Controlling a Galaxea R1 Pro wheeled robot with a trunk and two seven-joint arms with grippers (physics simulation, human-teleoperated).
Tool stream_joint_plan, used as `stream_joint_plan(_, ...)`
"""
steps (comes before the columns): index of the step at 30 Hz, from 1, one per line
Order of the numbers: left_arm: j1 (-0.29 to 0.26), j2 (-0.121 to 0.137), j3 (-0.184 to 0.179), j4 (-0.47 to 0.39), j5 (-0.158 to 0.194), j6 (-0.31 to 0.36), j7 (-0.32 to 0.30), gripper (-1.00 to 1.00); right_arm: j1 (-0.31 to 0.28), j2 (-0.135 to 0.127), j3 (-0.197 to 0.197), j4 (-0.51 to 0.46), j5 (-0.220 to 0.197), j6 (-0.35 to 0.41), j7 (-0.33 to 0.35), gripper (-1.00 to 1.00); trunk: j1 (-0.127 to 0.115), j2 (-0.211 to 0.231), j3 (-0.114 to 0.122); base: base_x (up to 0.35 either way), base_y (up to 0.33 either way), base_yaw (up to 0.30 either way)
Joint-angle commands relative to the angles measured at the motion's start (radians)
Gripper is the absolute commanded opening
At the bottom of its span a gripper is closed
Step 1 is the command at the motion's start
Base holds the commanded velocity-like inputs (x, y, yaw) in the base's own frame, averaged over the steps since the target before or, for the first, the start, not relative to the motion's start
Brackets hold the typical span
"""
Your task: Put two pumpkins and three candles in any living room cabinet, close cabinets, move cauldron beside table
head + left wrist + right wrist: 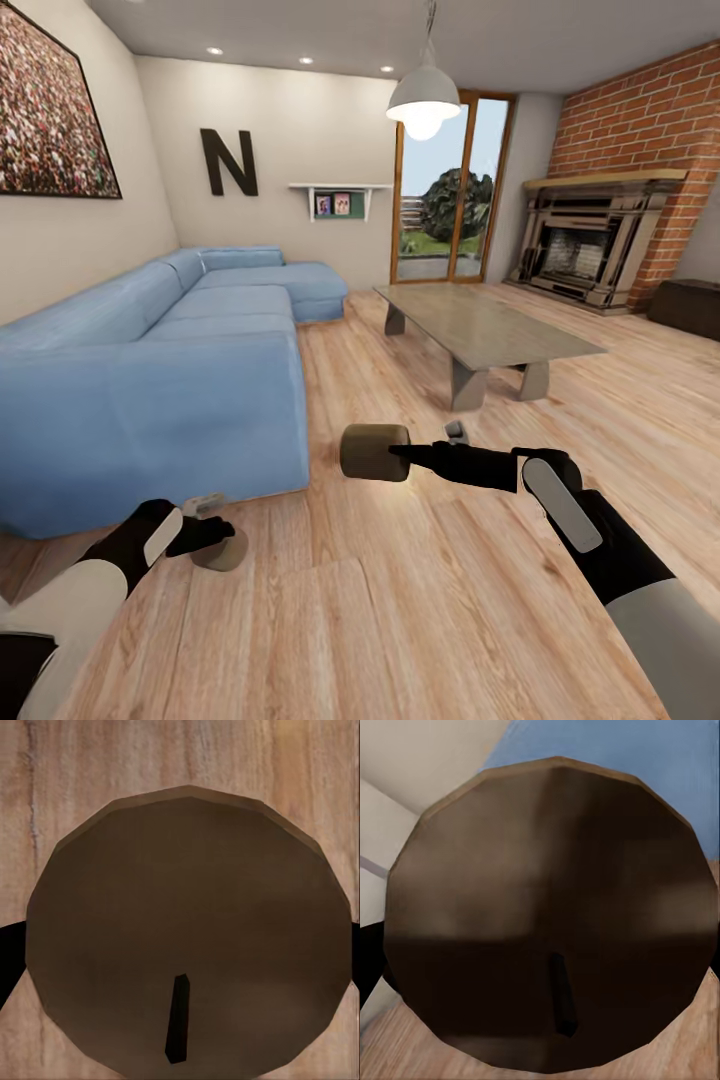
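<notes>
- Leftmost, the left gripper point(212, 533) hangs low over the wood floor point(400, 600) just in front of the blue sofa point(150, 390), its jaws closed on a candle point(222, 550); the left wrist view shows that candle's round end point(187, 930) with its dark wick between the fingers.
- Toward the middle, the right gripper point(400, 452) reaches leftward, clamped on a second candle point(372, 452) held on its side in the air.
- Beyond it stands the grey table point(490, 330).
- Rightmost, a brick fireplace point(600, 240) backs the room.
</notes>
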Motion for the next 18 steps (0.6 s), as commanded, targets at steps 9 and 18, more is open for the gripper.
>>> stream_joint_plan(9,0.000,-0.003,-0.006,-0.002,-0.001,0.004,-0.006,-1.00,-0.001,-0.002,-0.031,0.020,-0.001,0.002,0.003,-1.00,-0.004,0.002,0.044,-0.001,0.000,-0.223)
stream_joint_plan(18,0.000,0.008,-0.008,-0.040,0.002,0.077,-0.249,-1.00,-0.001,-0.001,-0.108,0.098,-0.003,0.002,0.008,-1.00,-0.008,0.004,0.089,0.000,0.000,-0.223)
